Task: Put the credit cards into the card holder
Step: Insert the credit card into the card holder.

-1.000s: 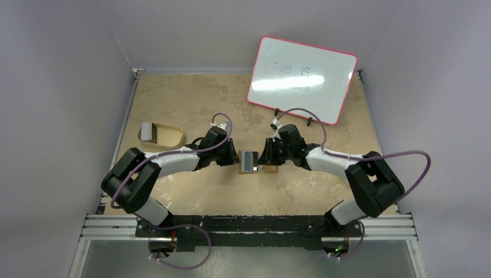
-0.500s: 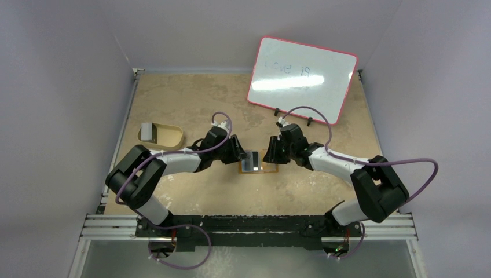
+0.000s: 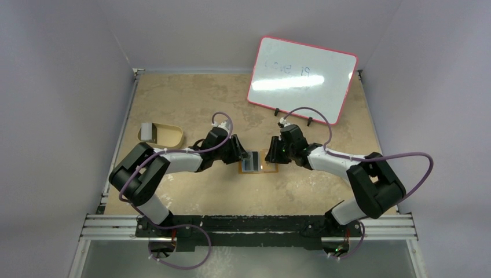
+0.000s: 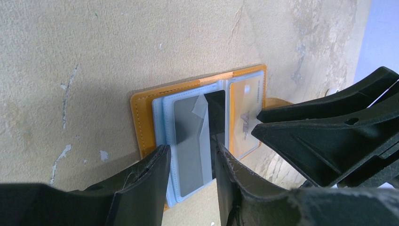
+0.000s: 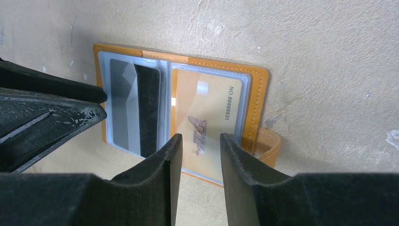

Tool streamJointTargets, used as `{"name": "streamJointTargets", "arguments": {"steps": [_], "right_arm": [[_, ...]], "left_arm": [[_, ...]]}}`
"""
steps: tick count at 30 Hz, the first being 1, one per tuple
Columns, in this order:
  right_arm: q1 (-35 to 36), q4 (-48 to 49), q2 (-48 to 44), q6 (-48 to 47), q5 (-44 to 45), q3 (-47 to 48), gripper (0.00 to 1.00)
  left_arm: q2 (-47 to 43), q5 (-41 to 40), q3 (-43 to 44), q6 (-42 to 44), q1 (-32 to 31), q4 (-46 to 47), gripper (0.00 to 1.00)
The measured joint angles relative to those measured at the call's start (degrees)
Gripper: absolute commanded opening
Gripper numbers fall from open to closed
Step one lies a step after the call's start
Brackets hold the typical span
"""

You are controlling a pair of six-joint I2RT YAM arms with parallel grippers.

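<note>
Lying under everything is the big tan table (image 3: 191, 98), with a white board with a pink rim (image 3: 301, 78) at its far side. Two black and white arms reach in and meet in the middle. The left gripper (image 4: 190, 155) hangs just over one side of the wallet, and its jaws are spread apart with nothing between them. The right gripper (image 5: 201, 141) hangs over the other side, and its jaws are spread and hold nothing too. A shallow beige tray (image 3: 171, 138) with a small grey block (image 3: 148, 132) in it sits well apart on the left. The small orange-brown leather card holder (image 5: 258, 89) lies open and flat between the grippers. A grey card with a black stripe (image 5: 124, 103) sits in the clear pocket by the left gripper. An orange card (image 5: 211, 113) sits in the pocket by the right one. Both look tucked all the way in, and no loose card shows on the table. The job does not look done yet.
</note>
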Motion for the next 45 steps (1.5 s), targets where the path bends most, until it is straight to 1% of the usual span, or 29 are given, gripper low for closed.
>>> {"name": "streamJointTargets", "arguments": {"steps": [8, 14, 28, 34, 38, 45], "right_arm": [[0.00, 2.84, 0.02, 0.15, -0.22, -1.20, 0.38], [0.00, 5.05, 0.02, 0.44, -0.20, -2.01, 0.38], [0.00, 6.47, 0.09, 0.87, -0.26, -2.58, 0.38], [-0.04, 6.67, 0.09, 1.05, -0.24, -2.67, 0.37], [-0.04, 6.58, 0.11, 1.03, 0.07, -2.67, 0.36], [-0.04, 5.66, 0.11, 0.81, 2.67, -2.21, 0.36]], "left_arm": [[0.57, -0.13, 0.00, -0.79, -0.02, 0.94, 0.39], [2.01, 0.98, 0.00, -3.06, -0.04, 4.35, 0.39], [2.73, 4.59, -0.59, -9.42, -0.50, 12.22, 0.39], [2.99, 4.85, -0.63, -10.73, -1.22, 13.46, 0.38], [2.99, 4.83, -0.63, -11.13, -1.57, 13.55, 0.36], [2.67, 4.79, -0.63, -11.34, -2.16, 13.60, 0.35]]}}
